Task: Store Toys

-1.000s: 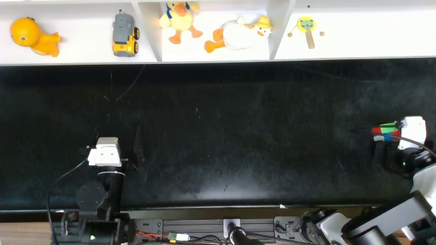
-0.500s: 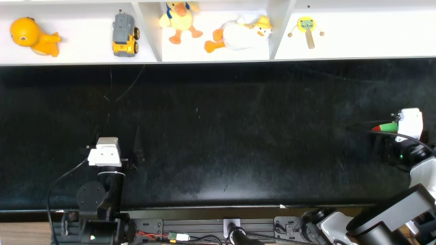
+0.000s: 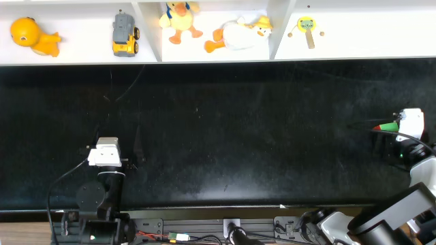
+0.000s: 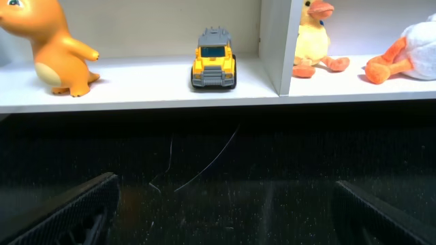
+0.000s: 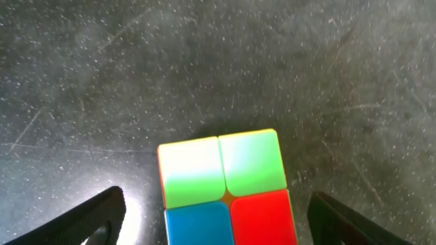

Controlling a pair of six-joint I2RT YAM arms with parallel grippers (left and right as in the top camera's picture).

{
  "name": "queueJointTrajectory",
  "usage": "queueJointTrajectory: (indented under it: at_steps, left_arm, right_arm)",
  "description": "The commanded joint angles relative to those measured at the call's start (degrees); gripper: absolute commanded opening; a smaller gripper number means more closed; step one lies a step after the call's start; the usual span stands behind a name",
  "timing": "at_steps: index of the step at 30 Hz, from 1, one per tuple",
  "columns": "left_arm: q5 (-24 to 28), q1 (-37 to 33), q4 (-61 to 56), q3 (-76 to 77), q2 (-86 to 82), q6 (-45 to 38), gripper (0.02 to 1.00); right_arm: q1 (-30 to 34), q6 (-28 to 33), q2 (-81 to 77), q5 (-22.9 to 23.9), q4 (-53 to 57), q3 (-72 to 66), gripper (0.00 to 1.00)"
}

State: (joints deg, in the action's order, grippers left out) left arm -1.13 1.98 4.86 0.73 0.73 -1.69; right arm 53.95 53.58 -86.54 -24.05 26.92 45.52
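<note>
At the far right edge of the black surface (image 3: 238,136) lies the task's thing, a small two-by-two puzzle cube (image 5: 223,187), showing green, blue and red tiles on the face turned toward the wrist camera. The right gripper (image 5: 216,198) is released: its fingers are spread wide with the cube between them, and a gap of bare surface shows on each side, so neither touches it. The left gripper (image 4: 226,181) is also spread and holds nothing. It sits low over the near left of the surface and faces the white shelf (image 3: 218,60).

That shelf runs along the far edge, well apart from the cube. Its compartments already hold an orange figure (image 3: 34,35), a yellow toy truck (image 3: 125,35), a yellow duck plush (image 3: 180,20), a white duck plush (image 3: 235,34) lying on its side, and a small toy on a stick (image 3: 306,28).

The cube looks like hard, glossy plastic. It is probably light and rigid, will not give under pressure, and may slip if pinched weakly. Its layers can likely twist, so a grip on a corner or edge could turn it or squirt it out. The safest hold seems to be flat on two opposite side faces, centred across the seam between tiles, with the cube squared to the fingers. It sits slightly skewed to them now, so a small wrist turn before closing would probably help.
</note>
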Motion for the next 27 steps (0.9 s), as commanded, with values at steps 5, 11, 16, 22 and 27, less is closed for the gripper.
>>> queueJointTrajectory:
  at_steps: [5,11,16,22,27]
  left_arm:
    - [-0.07,-0.37,-0.07,-0.26,-0.57,-0.87,0.998]
    - [-0.07,-0.37,-0.07,-0.26,-0.57,-0.90,0.998]
    - [-0.07,-0.37,-0.07,-0.26,-0.57,-0.87,0.998]
    - [-0.07,-0.37,-0.07,-0.26,-0.57,-0.90,0.996]
    - [-0.07,-0.37,-0.07,-0.26,-0.57,-0.87,0.998]
  right_arm:
    - [-0.09,-0.90,-0.74,1.09,0.00,-0.13,0.866]
    - [-0.09,-0.92,-1.22,1.22,0.02,-0.13,0.785]
    - [-0.09,-0.94,-1.22,1.31,0.04,-0.13,0.617]
    - [-0.15,-3.50,-1.14,1.88,0.02,-0.13,0.518]
    - [-1.88,-5.01,-0.59,4.37,0.04,-0.02,0.487]
